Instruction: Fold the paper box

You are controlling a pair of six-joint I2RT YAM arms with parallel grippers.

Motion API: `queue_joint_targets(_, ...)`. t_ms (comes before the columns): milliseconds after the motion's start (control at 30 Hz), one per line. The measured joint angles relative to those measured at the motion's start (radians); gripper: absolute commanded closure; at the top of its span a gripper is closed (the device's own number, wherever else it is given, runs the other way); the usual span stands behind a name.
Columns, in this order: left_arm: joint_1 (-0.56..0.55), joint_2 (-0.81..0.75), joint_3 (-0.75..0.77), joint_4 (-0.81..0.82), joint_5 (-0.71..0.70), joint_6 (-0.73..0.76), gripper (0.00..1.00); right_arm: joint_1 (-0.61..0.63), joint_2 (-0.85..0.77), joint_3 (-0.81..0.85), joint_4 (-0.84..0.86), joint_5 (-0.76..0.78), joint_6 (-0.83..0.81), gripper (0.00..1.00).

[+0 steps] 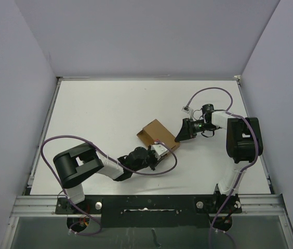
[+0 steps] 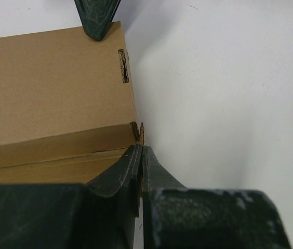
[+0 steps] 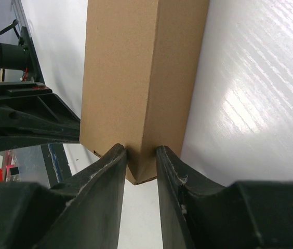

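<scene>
the paper box (image 1: 156, 134) looks mostly formed; left gripper (image 2: 140, 150) pinches its end flap, right gripper (image 3: 138, 153) clamps its opposite corner; tucking probably remains.

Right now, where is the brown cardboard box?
Top view: the brown cardboard box sits on the white table, centre-right, between left pincer and right pincer.
</scene>
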Motion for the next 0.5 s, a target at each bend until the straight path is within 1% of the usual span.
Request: queue_joint_targets(500, 0.019, 0.0, -0.043, 0.07, -0.003, -0.051, 1.0, 0.002, 0.003, 0.002, -0.001, 0.003, 0.003, 0.71)
